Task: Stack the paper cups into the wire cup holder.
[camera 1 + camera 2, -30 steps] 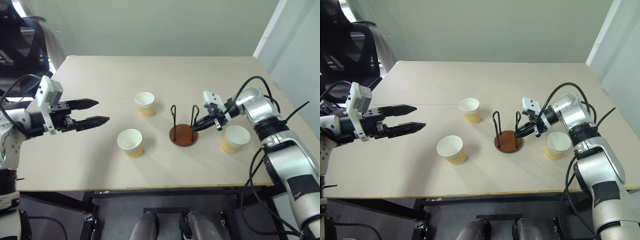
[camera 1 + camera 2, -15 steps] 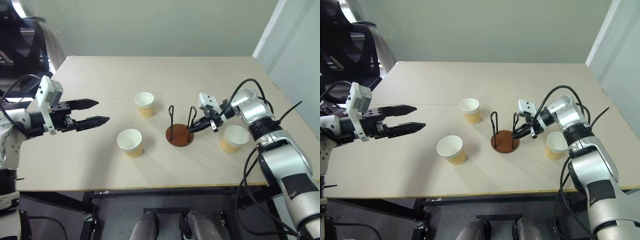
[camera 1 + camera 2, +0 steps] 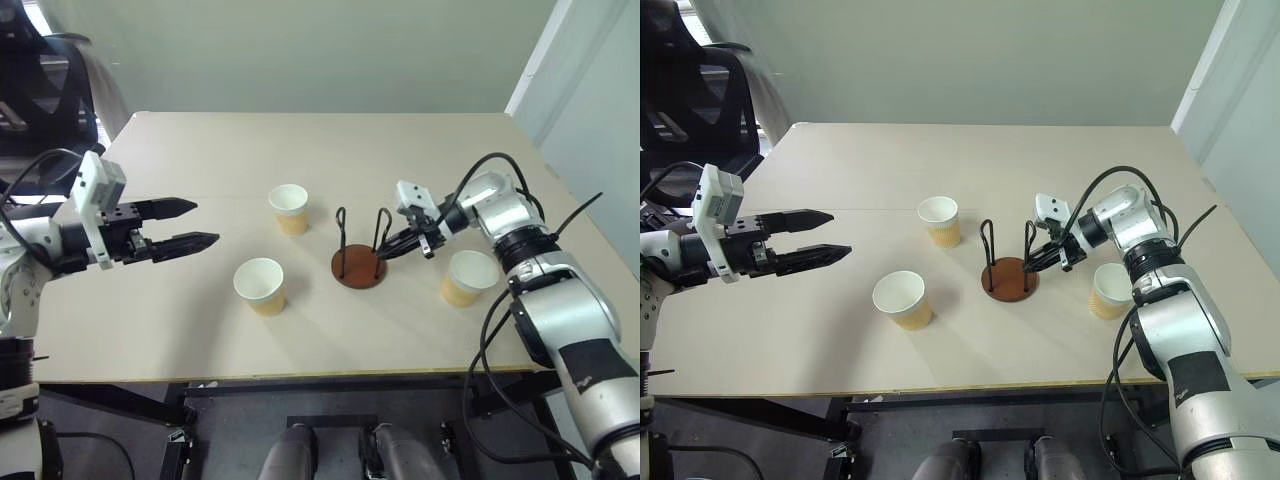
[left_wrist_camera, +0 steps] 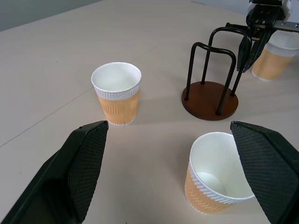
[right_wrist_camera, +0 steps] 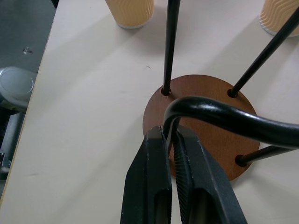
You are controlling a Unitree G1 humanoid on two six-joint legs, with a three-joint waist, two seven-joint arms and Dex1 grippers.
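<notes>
Cups [image 3: 260, 285] around wire cup holder [image 3: 358, 268] (right gripper [image 3: 385, 253] jaws pinching its loop), left gripper [image 3: 195, 224] jaws spread

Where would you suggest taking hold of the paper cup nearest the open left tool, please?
Probably across the ribbed side wall of that cup, just below its rolled rim, coming in level from the left tool's side. It stands upright, mouth up, with bare table around it, and the open fingers look wide enough to straddle it.

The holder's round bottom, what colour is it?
Reddish-brown, with black wires; the base shows best in the right wrist view.
</notes>
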